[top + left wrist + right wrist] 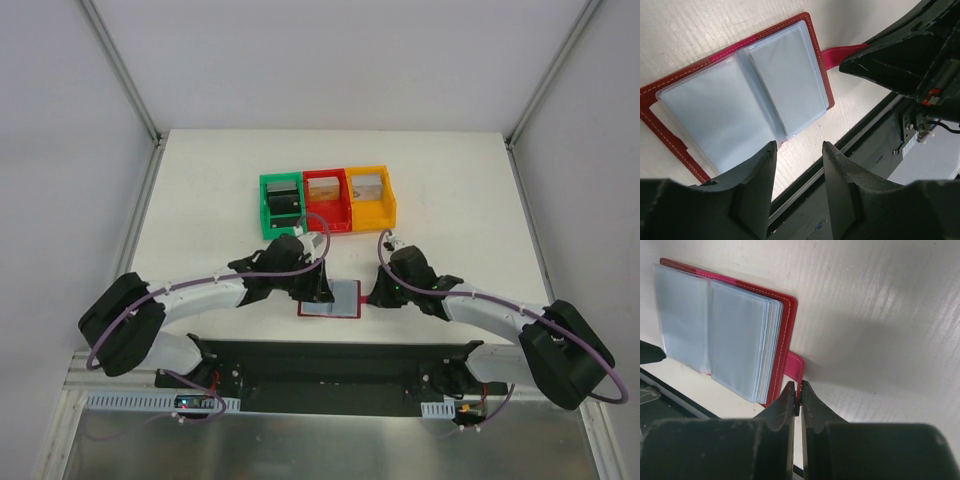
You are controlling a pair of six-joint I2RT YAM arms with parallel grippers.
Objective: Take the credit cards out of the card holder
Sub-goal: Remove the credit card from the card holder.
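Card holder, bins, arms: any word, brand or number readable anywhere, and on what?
No readable text in any view.
Sleeves of the card holder: plain pale faces, no print visible.
Items in the green bin, red bin, orange bin: too small to read.

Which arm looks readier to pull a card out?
Probably left: the left hand is open at the clear sleeves of the red leather card holder; the right hand is shut on its pink snap tab.
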